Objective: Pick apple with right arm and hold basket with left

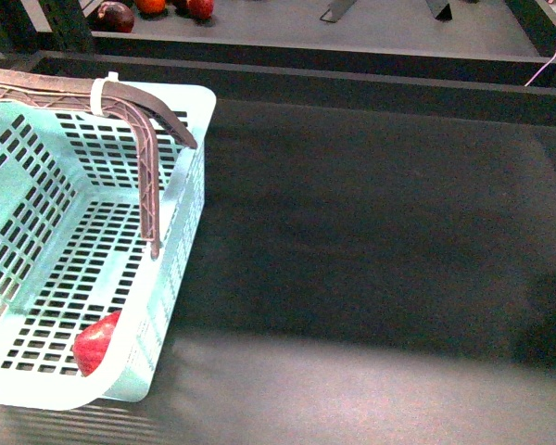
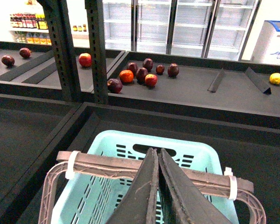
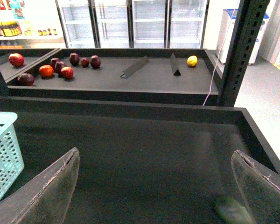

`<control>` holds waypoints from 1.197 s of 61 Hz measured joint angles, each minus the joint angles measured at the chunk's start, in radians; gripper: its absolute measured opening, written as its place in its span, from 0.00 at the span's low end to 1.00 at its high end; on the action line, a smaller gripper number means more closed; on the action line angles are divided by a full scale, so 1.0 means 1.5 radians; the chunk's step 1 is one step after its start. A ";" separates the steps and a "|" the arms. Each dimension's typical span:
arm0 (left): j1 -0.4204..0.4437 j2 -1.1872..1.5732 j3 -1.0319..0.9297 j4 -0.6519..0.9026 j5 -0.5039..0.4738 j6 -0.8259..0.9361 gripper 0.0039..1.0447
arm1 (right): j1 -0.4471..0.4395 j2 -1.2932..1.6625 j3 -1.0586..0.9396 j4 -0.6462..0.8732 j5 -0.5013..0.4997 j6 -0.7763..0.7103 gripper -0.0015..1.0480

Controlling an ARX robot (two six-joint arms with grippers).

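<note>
Closest to me, my left gripper (image 2: 157,196) has its fingers pressed together over the mauve-brown handles (image 2: 112,166) of the basket (image 1: 37,389). From the wrist view I judge it is clamped on them, though the contact itself sits under the fingers. So the holding half looks done.

Front camera now: the basket hangs at the left, tilted, and a red fruit (image 1: 99,341) lies on its slotted floor against the near corner wall. That looks like the apple, glossy deep red, so I'd call the picking half done too, as far as I can see. I can't make out the stem patch from here.

My right gripper (image 3: 154,191) is spread wide, fingers far apart, nothing between them, over the dark table (image 3: 144,154). A blurred greenish thing (image 3: 231,210) sits near one finger; I can't tell what it is.

Further back, on the shelf (image 3: 154,79), loose fruit: dark purple ones (image 3: 95,61), an orange one (image 3: 46,71), a red one (image 3: 16,59), and a yellow one (image 3: 192,61) off on its own. Behind that, glass-door fridges (image 3: 130,21).

What's left, in my judgement: just keep the basket steady.
</note>
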 joint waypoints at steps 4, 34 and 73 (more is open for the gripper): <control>0.025 -0.027 -0.020 -0.005 0.027 0.004 0.03 | 0.000 0.000 0.000 0.000 0.000 0.000 0.92; 0.036 -0.229 -0.112 -0.119 0.032 0.007 0.03 | 0.000 0.000 0.000 0.000 0.000 0.000 0.92; 0.036 -0.484 -0.141 -0.329 0.032 0.009 0.03 | 0.000 0.000 0.000 0.000 0.000 0.000 0.92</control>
